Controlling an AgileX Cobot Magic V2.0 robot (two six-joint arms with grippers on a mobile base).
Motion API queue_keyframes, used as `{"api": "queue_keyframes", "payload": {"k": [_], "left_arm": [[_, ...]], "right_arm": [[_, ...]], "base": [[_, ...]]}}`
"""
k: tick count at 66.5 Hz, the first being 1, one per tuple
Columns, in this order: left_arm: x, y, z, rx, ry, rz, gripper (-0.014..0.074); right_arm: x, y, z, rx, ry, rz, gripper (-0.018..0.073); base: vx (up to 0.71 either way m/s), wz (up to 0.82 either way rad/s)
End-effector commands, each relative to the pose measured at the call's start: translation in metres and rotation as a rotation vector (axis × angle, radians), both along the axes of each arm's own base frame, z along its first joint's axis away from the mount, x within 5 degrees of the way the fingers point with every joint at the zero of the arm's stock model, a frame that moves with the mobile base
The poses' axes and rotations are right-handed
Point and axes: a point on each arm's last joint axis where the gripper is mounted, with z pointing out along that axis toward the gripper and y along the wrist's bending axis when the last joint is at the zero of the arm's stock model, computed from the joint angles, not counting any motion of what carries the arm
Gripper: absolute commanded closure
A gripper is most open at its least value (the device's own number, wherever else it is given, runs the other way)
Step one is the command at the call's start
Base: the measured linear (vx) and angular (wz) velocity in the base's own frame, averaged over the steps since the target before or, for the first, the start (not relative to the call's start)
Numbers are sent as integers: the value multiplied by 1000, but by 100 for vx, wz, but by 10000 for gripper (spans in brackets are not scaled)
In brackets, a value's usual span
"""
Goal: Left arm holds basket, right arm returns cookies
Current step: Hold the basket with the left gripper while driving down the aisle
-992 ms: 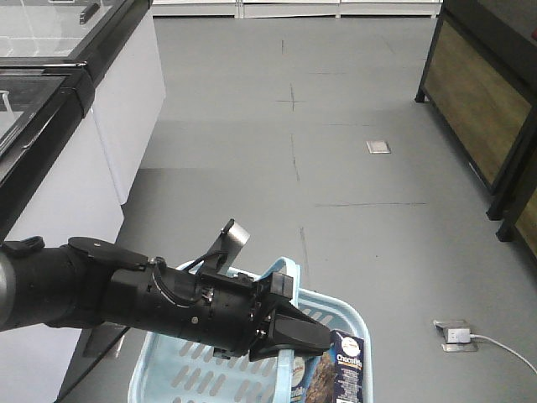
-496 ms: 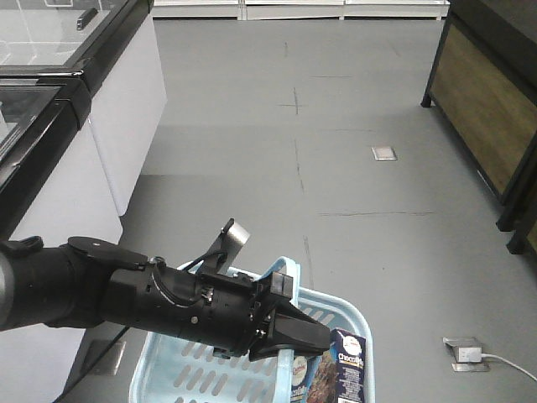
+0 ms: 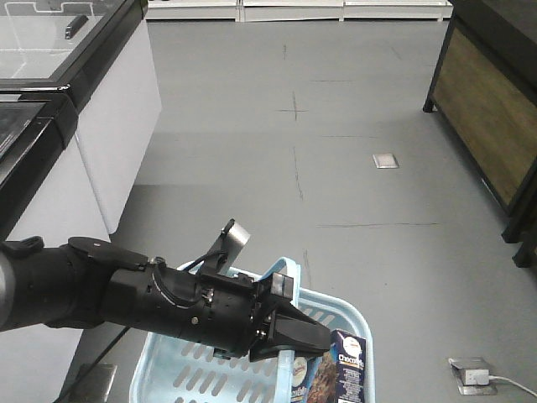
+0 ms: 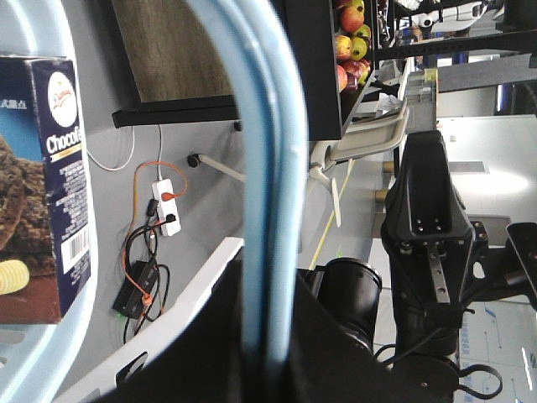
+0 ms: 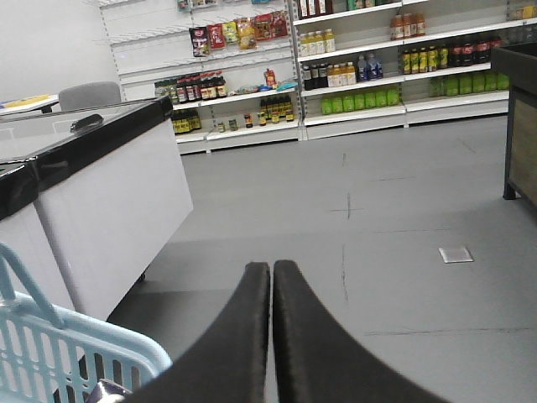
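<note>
- The left arm point(image 3: 126, 294) reaches in from the left edge of the front view. It is thick and black with loose cables, and a slanted silver tab point(image 3: 237, 235) stands on top of it.
- Its jaws are clamped on the blue handle point(image 4: 273, 168) of the basket point(image 3: 356, 316). In the left wrist view the handle runs straight down into the black wedge.
- The basket is light blue with oval slots in its walls. It sits at the bottom of the front view, under and just beyond the wedge.
- The cookies point(image 3: 348, 368) stand upright inside the basket at its right end, close to the wall, and nothing grips them. The left wrist view shows the carton's dark face point(image 4: 50, 168) with a round white logo, a chocolate cookie picture and a barcode.
- The right arm point(image 5: 239, 344) shows only at the right of the left wrist view and in its own wrist view. Its jaws are almost together with a narrow gap between the two black fingers point(image 5: 310, 336), and they hold nothing. They point out over the floor, and a corner of the basket is at the lower left of that view.
- The grey floor point(image 3: 336, 168) stretches ahead, with a white plug block point(image 3: 471, 374) and its cable lying at the lower right.
- A white freezer chest point(image 3: 109, 109) with a black rim runs along the left side.
- A dark unit with wooden panels point(image 3: 482, 109) stands on the right.
- A small square plate point(image 3: 385, 160) is set in the floor farther out.
- Store shelves point(image 5: 377, 59) stocked with bottles line the far wall.
</note>
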Motion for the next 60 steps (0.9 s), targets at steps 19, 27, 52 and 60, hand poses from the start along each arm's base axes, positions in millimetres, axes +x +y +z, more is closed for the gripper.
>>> {"api": "queue_keyframes", "payload": {"k": [19,27,52,60], "left_arm": [[-3,-3,31,-131,-20,-11,603],[-3,-3,31,-132,-20,-11,603],[-3,-3,31,-131,-20,-11,603],[-3,-3,31,-131,-20,-11,603]], "right_arm": [[-1,0,8,6,-86,-1,568],[-1,0,8,6,-86,-1,568],[-1,0,8,6,-86,-1,568],[-1,0,8,6,-86,-1,568]], "base": [[19,-7],[22,-10],[24,-8],[26,1]]}}
